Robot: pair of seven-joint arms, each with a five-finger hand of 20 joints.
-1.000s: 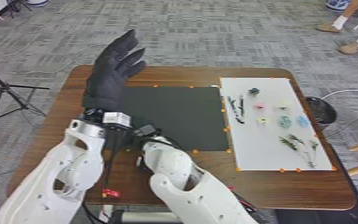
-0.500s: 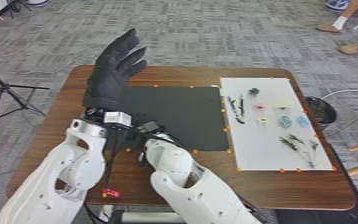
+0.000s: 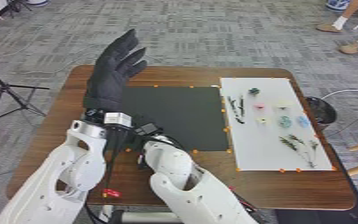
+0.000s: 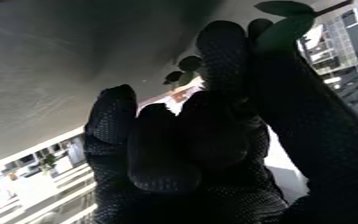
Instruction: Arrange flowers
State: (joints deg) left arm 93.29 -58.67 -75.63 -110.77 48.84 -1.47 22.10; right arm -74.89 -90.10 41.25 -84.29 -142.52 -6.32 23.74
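My left hand (image 3: pixel 107 82) is open, fingers straight, over the left edge of the black board (image 3: pixel 184 112). Beside its wrist, low over the board's left part, is my right hand (image 3: pixel 137 122), mostly hidden by the left arm and dark against the board. In the right wrist view, the right hand (image 4: pixel 206 135) has its fingers curled and pinches a sprig with green leaves (image 4: pixel 285 34) near its fingertips. Dark twigs (image 3: pixel 240 107), a pink flower (image 3: pixel 260 106), a pale blue flower (image 3: pixel 285 121) and leafy stems (image 3: pixel 291 143) lie on the white board (image 3: pixel 260 155).
The brown wooden table (image 3: pixel 184 75) has rounded corners. Orange markers line both boards. A dark bin (image 3: pixel 321 111) stands off the table's right edge, and a tripod (image 3: pixel 8 87) stands off the left. A small red thing (image 3: pixel 111 193) lies near the front edge.
My right wrist has shifted slightly beside the left wrist. The left hand has kept still, and the things on the white board look unmoved.
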